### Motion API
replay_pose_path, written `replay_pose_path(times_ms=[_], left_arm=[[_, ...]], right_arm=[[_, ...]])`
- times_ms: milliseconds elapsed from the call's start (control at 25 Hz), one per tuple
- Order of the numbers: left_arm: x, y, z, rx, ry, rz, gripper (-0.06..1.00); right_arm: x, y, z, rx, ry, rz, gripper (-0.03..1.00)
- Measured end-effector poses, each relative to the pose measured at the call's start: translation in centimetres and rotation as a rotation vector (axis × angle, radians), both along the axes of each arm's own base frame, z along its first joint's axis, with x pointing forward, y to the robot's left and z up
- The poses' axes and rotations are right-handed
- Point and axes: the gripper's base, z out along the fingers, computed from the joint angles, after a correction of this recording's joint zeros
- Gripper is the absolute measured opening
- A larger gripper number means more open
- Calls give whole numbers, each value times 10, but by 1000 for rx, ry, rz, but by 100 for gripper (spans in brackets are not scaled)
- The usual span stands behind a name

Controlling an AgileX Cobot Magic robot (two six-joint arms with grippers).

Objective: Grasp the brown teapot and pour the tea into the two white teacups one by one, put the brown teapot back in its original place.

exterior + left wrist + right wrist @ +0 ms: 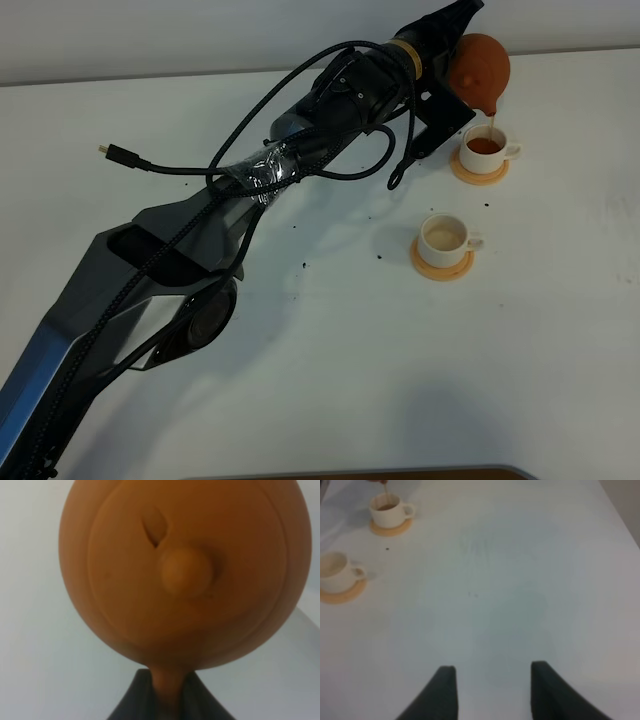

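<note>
Left claw [167, 697], clamped on the round reddish-brown clay teapot [482, 60], pours into the far white teacup [487, 147]; the nearer teacup [445, 237] looks due next.

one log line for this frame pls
phase: pouring | left gripper: shut on brown teapot, tilted | tea stream: into far teacup | near teacup: on coaster | right gripper: open, holding nothing

matt clay teapot [175, 580], glossy white ceramic teacups [485, 150], smooth white table [350, 380].
</note>
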Motion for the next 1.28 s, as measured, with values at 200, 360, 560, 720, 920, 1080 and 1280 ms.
replay_pose_path(times_ms=[200, 360, 560, 720, 920, 1080, 1280], left_arm=[[0, 0, 0, 7, -9, -6, 14], [0, 0, 0, 26, -21, -16, 14], [0, 0, 0, 30, -23, -18, 14], [0, 0, 0, 32, -24, -19, 14], [0, 0, 0, 34, -25, -20, 14], [0, 0, 0, 34, -25, -20, 14], [0, 0, 0, 34, -26, -21, 14]], right_arm=[[0, 0, 0, 0, 0, 0, 38], [0, 0, 0, 0, 0, 0, 38], [0, 0, 0, 0, 0, 0, 38], [0, 0, 0, 0, 0, 0, 38], [0, 0, 0, 0, 0, 0, 38], [0, 0, 0, 0, 0, 0, 38], [0, 0, 0, 0, 0, 0, 38]])
